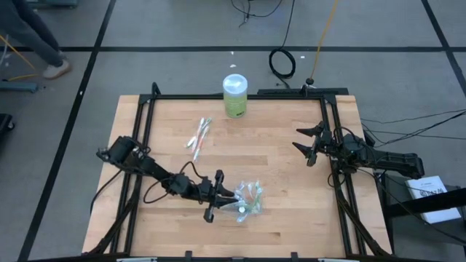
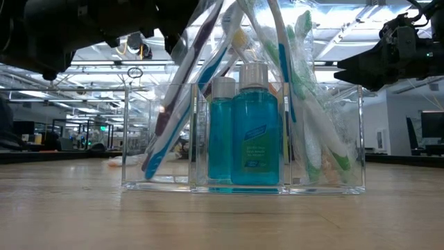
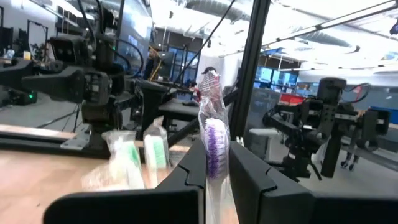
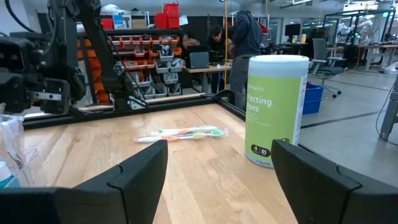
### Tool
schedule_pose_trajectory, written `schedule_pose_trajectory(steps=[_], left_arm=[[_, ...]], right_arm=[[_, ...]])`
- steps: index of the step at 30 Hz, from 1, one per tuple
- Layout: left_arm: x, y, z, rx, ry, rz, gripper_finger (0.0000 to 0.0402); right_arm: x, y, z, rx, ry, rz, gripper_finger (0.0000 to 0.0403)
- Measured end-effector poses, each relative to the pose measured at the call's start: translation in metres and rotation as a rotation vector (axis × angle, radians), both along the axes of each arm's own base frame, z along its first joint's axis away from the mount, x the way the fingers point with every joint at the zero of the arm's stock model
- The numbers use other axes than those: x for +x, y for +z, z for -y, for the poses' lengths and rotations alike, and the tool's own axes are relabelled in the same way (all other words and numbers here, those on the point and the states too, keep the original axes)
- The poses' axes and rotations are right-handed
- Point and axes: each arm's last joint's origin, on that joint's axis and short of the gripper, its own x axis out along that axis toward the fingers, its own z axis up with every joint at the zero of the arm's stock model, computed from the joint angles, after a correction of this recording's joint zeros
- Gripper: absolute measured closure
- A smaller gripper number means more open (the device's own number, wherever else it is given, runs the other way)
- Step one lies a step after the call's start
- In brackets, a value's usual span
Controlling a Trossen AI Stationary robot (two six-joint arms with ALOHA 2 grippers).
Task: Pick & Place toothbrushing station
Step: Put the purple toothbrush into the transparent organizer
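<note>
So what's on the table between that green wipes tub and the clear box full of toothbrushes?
In the high view, only loose wrapped toothbrushes lie between the wipes tub and the clear organizer; otherwise bare wood.

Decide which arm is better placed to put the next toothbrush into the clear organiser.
Left. The left end effector is at the clear organiser, shut on a wrapped toothbrush. The right end effector is open and empty, near the far right.
</note>
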Motion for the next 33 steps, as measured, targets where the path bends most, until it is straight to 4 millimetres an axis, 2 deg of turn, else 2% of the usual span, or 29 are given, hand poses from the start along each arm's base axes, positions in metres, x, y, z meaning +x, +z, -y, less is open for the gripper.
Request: schedule_pose_trajectory(steps=[7,15,20,30,33], left_arm=[[-0.002,-0.012,0.008,0.009,0.05,-0.035,0.0371],[-0.009,-0.015,0.019,0.091,0.057,-0.042,0.0372],[-0.01,-0.022,0.017,0.084,0.09,-0.103,0.0372],[-0.01,-0.023,0.015,0.054,0.143,-0.131,0.0372],[-0.008,-0.024,0.01,-0.016,0.215,-0.145,0.0351]], right_arm=[[0.0,0.0,0.0,0.0,0.0,0.0,0.0124],[0.0,0.0,0.0,0.0,0.0,0.001,0.0124],[0.0,0.0,0.0,0.0,0.0,0.0,0.0124],[0.0,0.0,0.0,0.0,0.0,0.0,0.0124],[0.0,0.0,0.0,0.0,0.001,0.0,0.0124]])
